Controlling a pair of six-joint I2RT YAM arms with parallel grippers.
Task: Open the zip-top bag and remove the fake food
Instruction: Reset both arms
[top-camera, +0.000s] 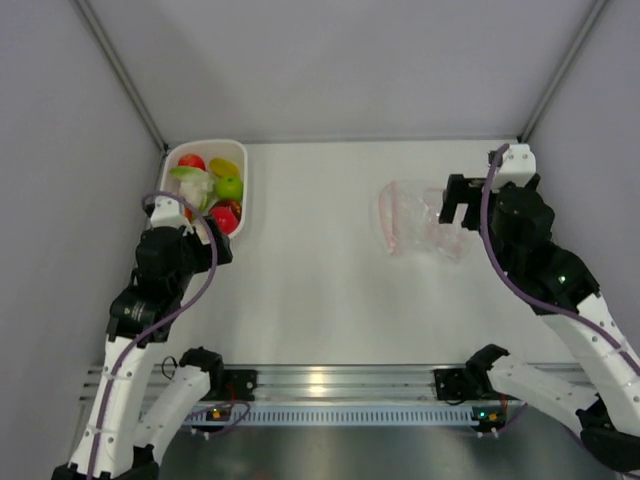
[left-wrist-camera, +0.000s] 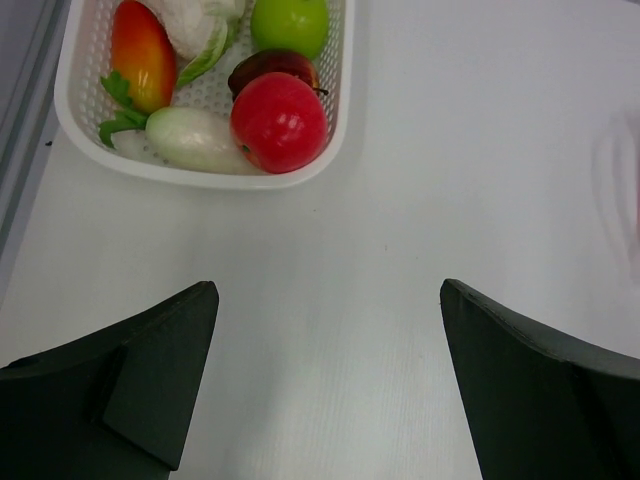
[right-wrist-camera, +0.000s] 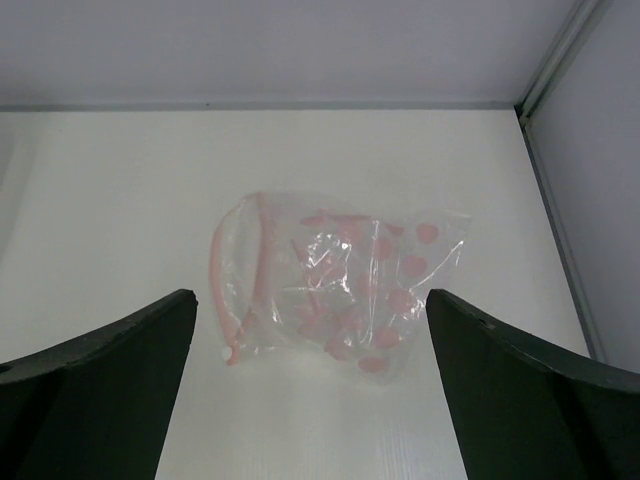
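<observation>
The zip-top bag (top-camera: 415, 220) lies crumpled on the table at the right. It is clear with pink dots, and no food shows inside it. In the right wrist view the bag (right-wrist-camera: 340, 285) lies ahead of my fingers, its pink zip strip (right-wrist-camera: 258, 260) on the left, the mouth gaping. My right gripper (top-camera: 455, 208) is open and empty just right of the bag. The fake food sits in a white basket (top-camera: 245, 175): a red apple (left-wrist-camera: 278, 122), a green apple (left-wrist-camera: 290, 22), a white radish (left-wrist-camera: 195, 140), an orange-red piece (left-wrist-camera: 138, 55). My left gripper (top-camera: 212, 240) is open and empty, just in front of the basket.
The grey back wall and side walls enclose the table. The basket's rim (left-wrist-camera: 340, 120) is close ahead of my left fingers (left-wrist-camera: 160, 370). A metal rail (top-camera: 330, 385) runs along the near edge between the arm bases.
</observation>
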